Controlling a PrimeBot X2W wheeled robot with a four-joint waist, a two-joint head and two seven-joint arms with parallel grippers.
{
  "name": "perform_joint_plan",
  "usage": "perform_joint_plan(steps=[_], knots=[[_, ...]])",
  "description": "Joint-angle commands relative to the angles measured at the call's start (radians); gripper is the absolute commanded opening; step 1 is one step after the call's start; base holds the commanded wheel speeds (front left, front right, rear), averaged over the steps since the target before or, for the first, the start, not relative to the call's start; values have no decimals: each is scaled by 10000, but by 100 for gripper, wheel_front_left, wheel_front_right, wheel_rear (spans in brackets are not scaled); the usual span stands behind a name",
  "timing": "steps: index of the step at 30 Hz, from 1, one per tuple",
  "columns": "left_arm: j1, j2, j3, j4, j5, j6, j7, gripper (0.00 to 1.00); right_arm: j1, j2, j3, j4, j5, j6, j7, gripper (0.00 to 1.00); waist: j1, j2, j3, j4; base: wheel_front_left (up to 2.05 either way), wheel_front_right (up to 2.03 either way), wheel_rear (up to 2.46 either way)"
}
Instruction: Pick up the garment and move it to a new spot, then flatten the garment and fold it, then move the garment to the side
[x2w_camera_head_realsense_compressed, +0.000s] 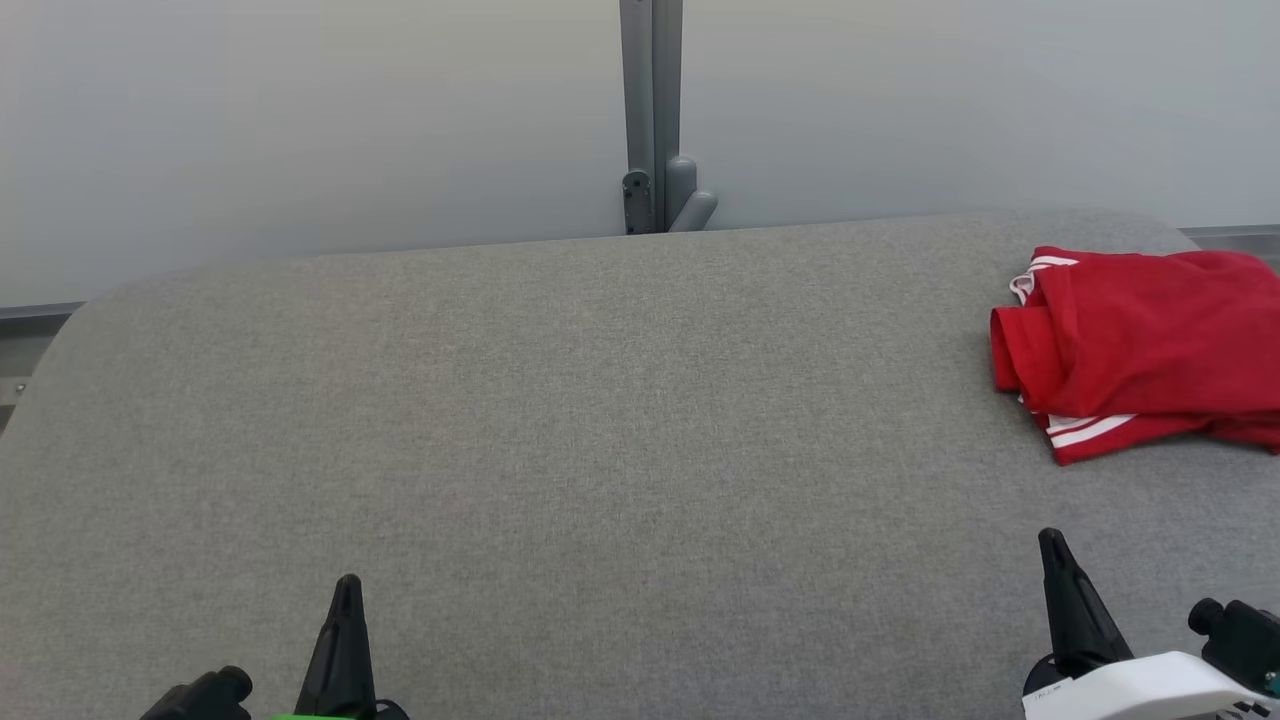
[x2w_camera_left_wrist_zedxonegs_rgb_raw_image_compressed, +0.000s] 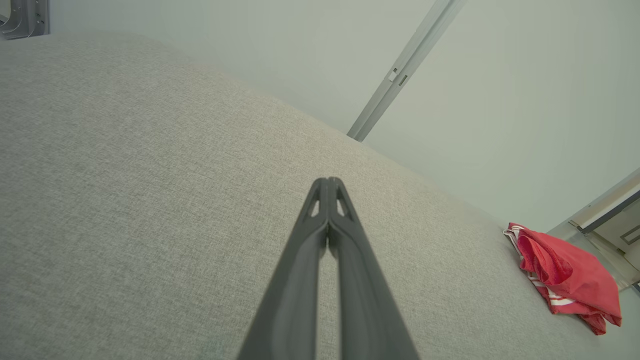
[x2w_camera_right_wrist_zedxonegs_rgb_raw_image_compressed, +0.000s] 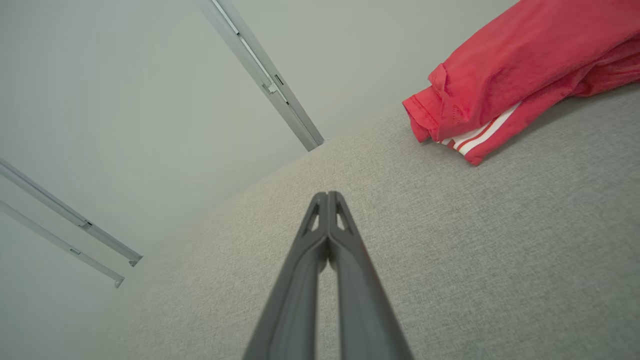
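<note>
One red garment (x2w_camera_head_realsense_compressed: 1140, 350) with white stripes lies folded in a compact bundle at the far right of one grey fabric-covered table (x2w_camera_head_realsense_compressed: 600, 420), its right side running past the picture's edge. Behind the table's far edge stands a pale wall (x2w_camera_head_realsense_compressed: 300, 120) with one grey upright post (x2w_camera_head_realsense_compressed: 650, 110) near the middle. Two grippers sit at the near edge: the left gripper (x2w_camera_head_realsense_compressed: 347, 590) at the near left, well apart from the garment, and the right gripper (x2w_camera_head_realsense_compressed: 1050, 545) at the near right, nearer to it, with grey table surface between them. Each has its two dark fingers pressed together, tips meeting, holding and touching nothing.
</note>
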Motion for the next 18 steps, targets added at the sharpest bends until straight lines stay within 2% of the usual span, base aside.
perform_joint_plan(steps=[1,18], knots=[[-306,79,45,-105,-321,-69,42,0,-244,-79,-81,-86,316,-3,70,0,0,0,6,-2,0,0,0],[-627,86,148,-34,-2709,-287,470,0,-492,-64,-575,113,2748,-4,832,0,0,0,120,-31,0,0,0]])
